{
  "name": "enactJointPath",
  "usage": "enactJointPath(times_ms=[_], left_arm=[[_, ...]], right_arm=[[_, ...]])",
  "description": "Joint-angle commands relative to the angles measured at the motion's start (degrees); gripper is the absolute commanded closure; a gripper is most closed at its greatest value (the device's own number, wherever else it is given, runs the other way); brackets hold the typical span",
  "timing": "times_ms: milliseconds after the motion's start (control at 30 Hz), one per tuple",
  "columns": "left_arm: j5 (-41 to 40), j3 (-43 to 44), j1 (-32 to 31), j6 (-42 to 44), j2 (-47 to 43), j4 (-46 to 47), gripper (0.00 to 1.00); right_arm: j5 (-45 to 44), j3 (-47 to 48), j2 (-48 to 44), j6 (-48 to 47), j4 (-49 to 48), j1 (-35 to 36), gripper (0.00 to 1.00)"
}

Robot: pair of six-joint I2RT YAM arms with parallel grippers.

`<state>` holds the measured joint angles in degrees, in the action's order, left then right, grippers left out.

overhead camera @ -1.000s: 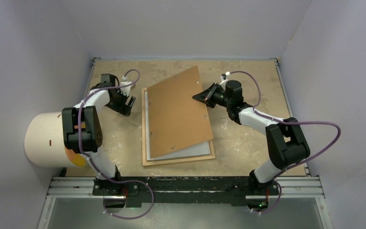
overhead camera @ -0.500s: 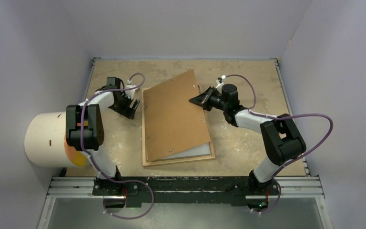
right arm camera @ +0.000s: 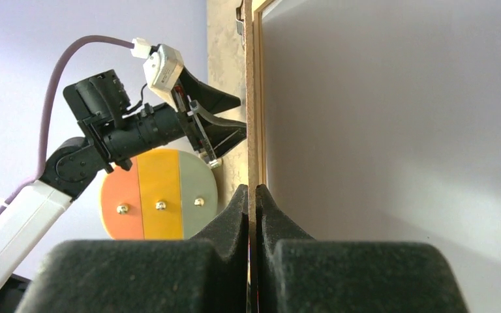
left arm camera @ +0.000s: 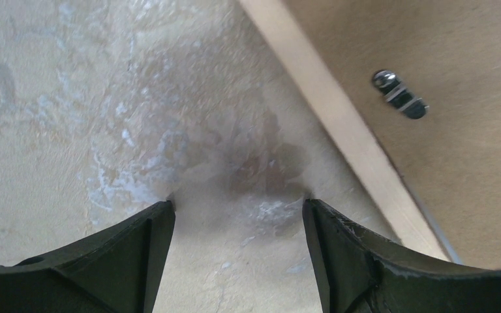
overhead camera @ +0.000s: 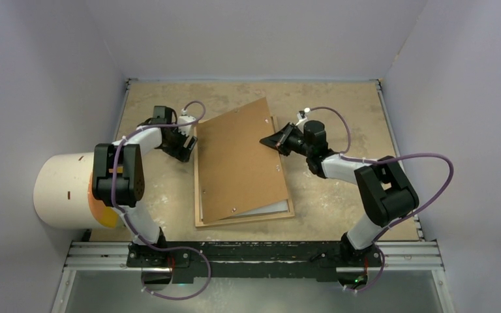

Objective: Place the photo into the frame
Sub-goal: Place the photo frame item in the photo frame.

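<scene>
The light-wood frame [overhead camera: 244, 219] lies flat mid-table. A white sheet [overhead camera: 269, 208] shows inside it along the near edge, apparently the photo lying on its face; no print is visible. A brown backing board [overhead camera: 238, 160] lies slanted over both. My right gripper [overhead camera: 265, 139] is shut on the board's right edge [right arm camera: 254, 98], and the pale surface in the frame [right arm camera: 398, 117] shows beside it. My left gripper [overhead camera: 186, 145] stands open over bare table at the frame's left moulding [left arm camera: 339, 124], with nothing between its fingers [left arm camera: 137, 254].
A white cylinder [overhead camera: 62, 189] with an orange, yellow and green end [right arm camera: 160, 193] lies off the table's left edge, by the left arm. A metal turn clip [left arm camera: 399, 96] sits on the board. Walls close in the table on three sides.
My left gripper has moved right, up to the frame's left edge. My right gripper has barely moved the board, so it still lies slanted over the frame.
</scene>
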<state>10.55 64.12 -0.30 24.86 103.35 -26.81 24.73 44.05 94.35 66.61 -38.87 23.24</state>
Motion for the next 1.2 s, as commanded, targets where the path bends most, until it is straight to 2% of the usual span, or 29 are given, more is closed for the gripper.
enactJointPath(times_ms=[0,400,767,1167], left_arm=[[-1.7,-2.71,-2.14,-0.07,0.5,1.63,0.24],[-0.64,-2.59,-2.78,-0.38,0.95,1.07,0.24],[0.09,-3.11,-3.59,0.38,1.5,0.95,0.24],[0.45,-3.08,-4.23,0.31,1.2,0.77,0.24]], right_arm=[[-2.42,-1.33,-2.49,1.3,-6.65,0.13,1.0],[-3.2,-4.97,-2.74,2.09,-12.36,0.13,1.0],[-2.04,-3.34,1.41,4.23,-18.21,0.13,1.0],[2.81,-1.96,3.08,2.96,-15.94,0.31,1.0]])
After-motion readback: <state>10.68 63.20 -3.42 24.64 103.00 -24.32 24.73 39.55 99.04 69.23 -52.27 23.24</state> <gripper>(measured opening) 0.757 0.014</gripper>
